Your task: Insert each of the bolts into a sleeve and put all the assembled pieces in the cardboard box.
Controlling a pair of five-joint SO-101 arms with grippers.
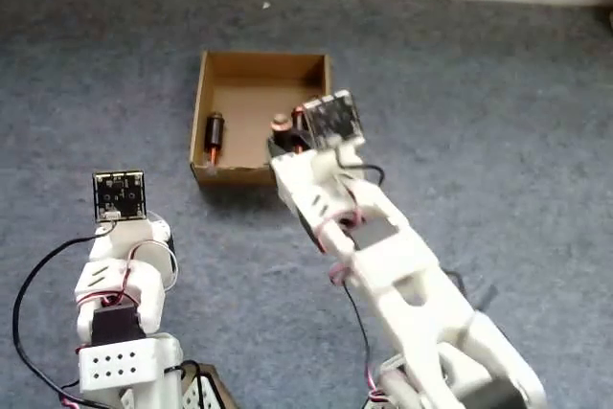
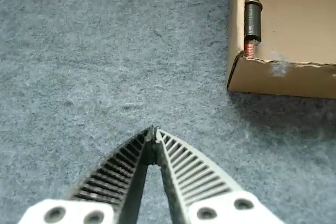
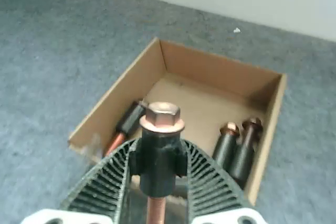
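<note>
- Your right gripper (image 3: pixel 157 150) clamps the black sleeve (image 3: pixel 157 177), bolt (image 3: pixel 161 119) head up, over the cardboard box (image 3: pixel 220 72), 5 o'clock side.
- Left gripper (image 2: pixel 153 134): fingers pinched together, empty, at the box's 7 o'clock.
- The piece looks rigid, smooth, fairly heavy. The bolt may slip out, so grip the sleeve mid-body.

A grey, seemingly carpeted table (image 1: pixel 498 122) bears the open cardboard box (image 1: pixel 230 175) near its far edge.

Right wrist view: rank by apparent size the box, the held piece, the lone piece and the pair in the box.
1. box
2. held piece, enlarged by nearness to the camera
3. lone piece and each of the pair: alike, unranked
</note>
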